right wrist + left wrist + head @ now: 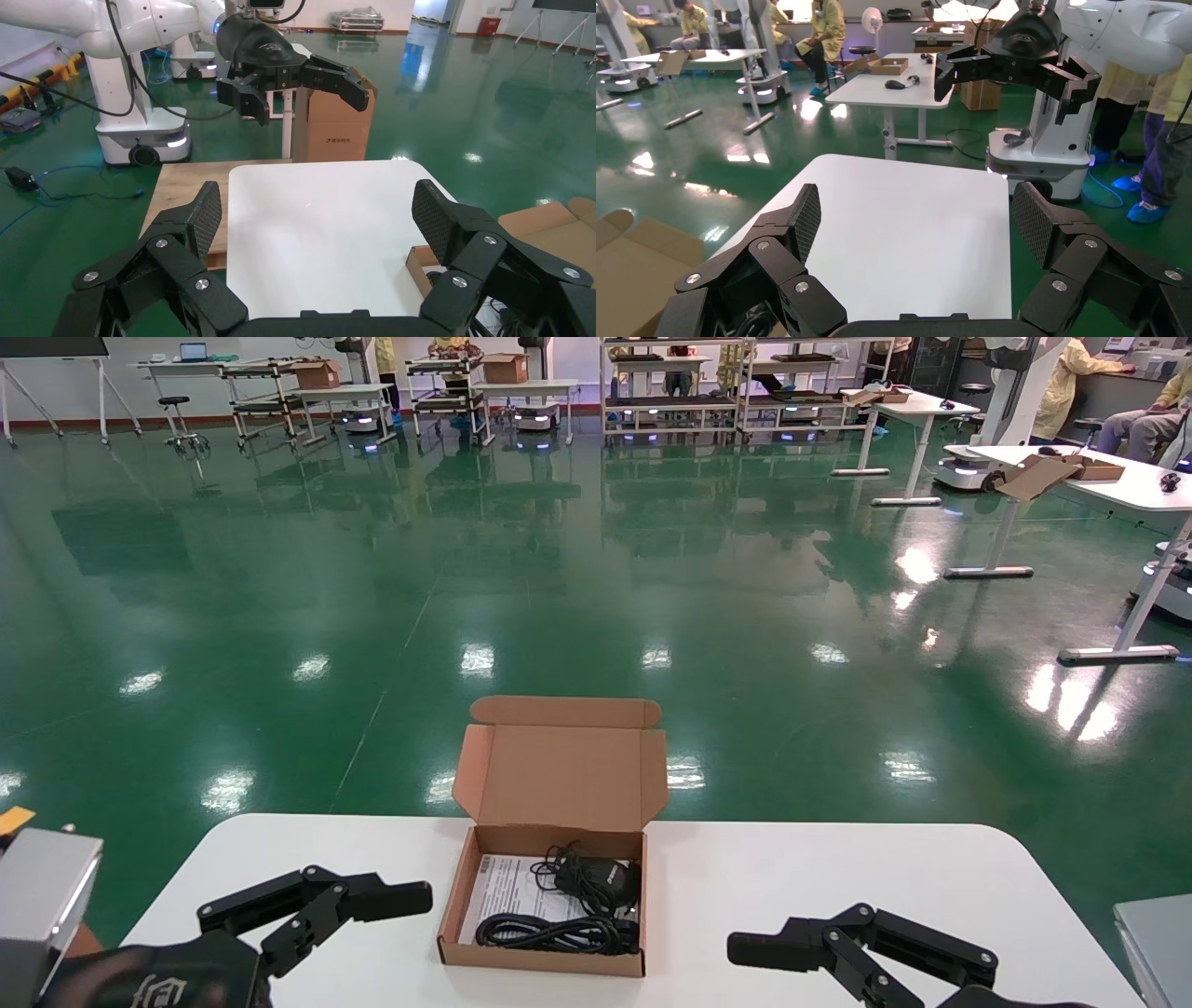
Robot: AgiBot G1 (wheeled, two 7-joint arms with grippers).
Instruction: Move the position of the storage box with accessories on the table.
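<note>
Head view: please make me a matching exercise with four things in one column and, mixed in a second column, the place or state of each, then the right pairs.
Things:
1. storage box
2. black cables
3. left gripper
4. right gripper

Places or states:
A. open, on the box's right side, not touching it
B. lid standing open, on the white table
C. coiled inside the box, beside a printed paper sheet
D. open, on the box's left side, not touching it

Pairs: 1-B, 2-C, 3-D, 4-A
</note>
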